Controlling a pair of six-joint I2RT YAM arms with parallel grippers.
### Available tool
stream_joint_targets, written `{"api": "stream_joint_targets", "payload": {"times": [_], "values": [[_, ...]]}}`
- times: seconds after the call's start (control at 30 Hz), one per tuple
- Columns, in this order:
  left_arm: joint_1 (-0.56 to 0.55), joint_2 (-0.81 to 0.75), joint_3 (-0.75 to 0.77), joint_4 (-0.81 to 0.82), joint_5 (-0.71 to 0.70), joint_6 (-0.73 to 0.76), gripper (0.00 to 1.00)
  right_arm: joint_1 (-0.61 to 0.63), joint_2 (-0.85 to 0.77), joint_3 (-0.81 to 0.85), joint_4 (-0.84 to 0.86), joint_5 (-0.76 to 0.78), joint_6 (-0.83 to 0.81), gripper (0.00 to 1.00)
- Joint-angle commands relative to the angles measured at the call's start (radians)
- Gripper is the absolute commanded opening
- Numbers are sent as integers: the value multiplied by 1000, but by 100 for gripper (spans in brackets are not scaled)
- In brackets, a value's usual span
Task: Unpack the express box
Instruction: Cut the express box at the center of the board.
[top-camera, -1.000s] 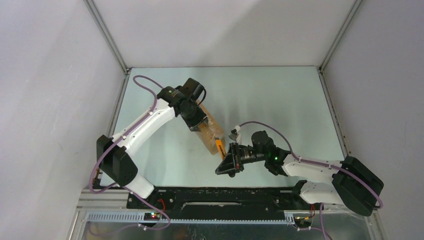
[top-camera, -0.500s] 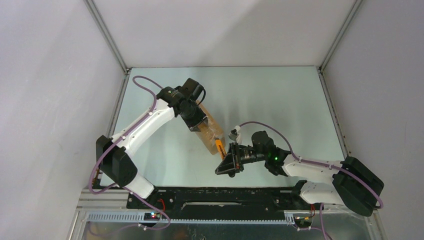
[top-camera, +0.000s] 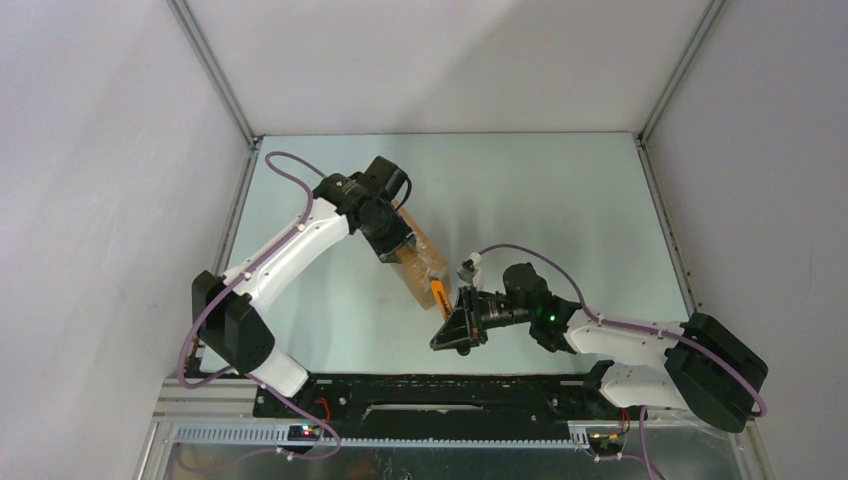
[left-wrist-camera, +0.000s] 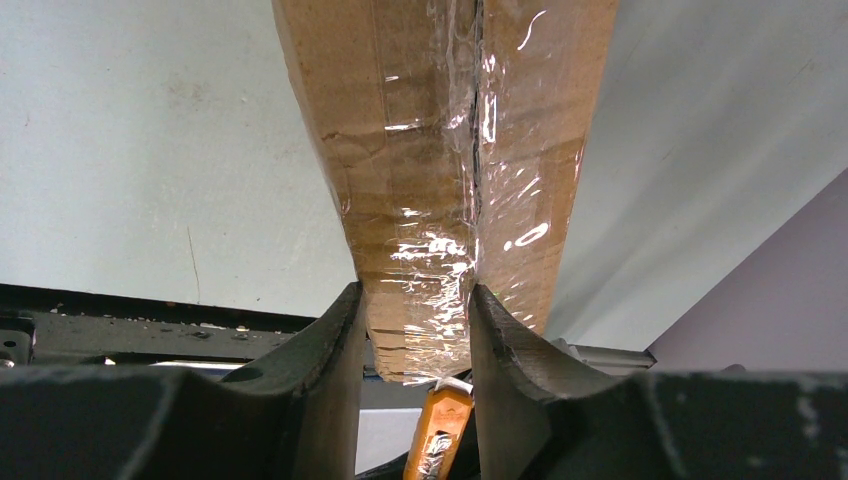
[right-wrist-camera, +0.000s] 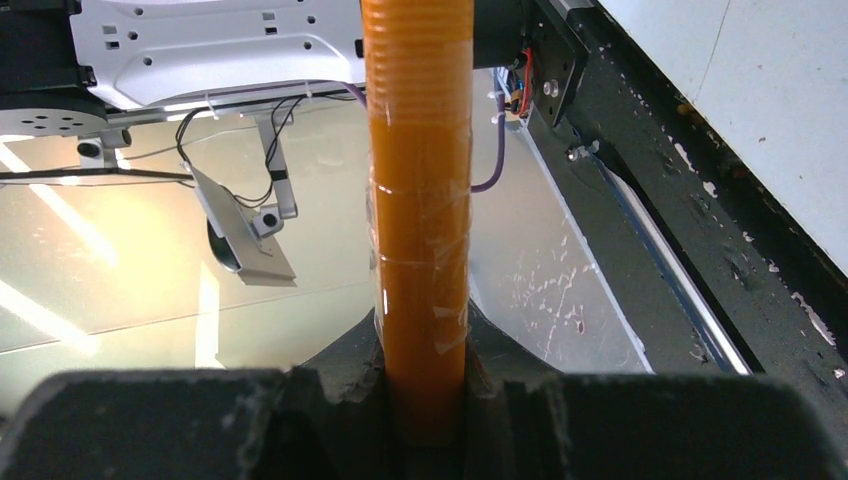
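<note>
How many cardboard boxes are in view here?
1. The express box is clamped in the left gripper, left of the table's middle, its near end beside the orange knife that the right gripper holds. No other shows; the arms hide some table.

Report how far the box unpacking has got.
Done: the left gripper clamps the box, the right gripper grips the knife. In hand: the knife's tip sits at the box's near end, by the taped seam. Left: the flaps are closed under tape, so cutting, opening and emptying remain.
</note>
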Motion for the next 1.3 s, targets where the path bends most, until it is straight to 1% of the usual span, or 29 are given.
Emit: {"api": "stream_joint_targets", "payload": {"times": [0.0, 0.47, 0.67, 1.27], "values": [[-2, 5, -40, -18, 29, -25, 0, 6, -12, -4, 60, 8, 6, 0], [-2, 1, -42, -16, 31, -23, 0, 7, 25, -5, 106, 6, 24, 0], [-2, 4, -43, -14, 32, -22, 0, 8, 9, -8, 70, 11, 10, 0], [-2, 15, -41, -10, 35, -21, 0, 11, -11, -31, 69, 13, 20, 0]]}}
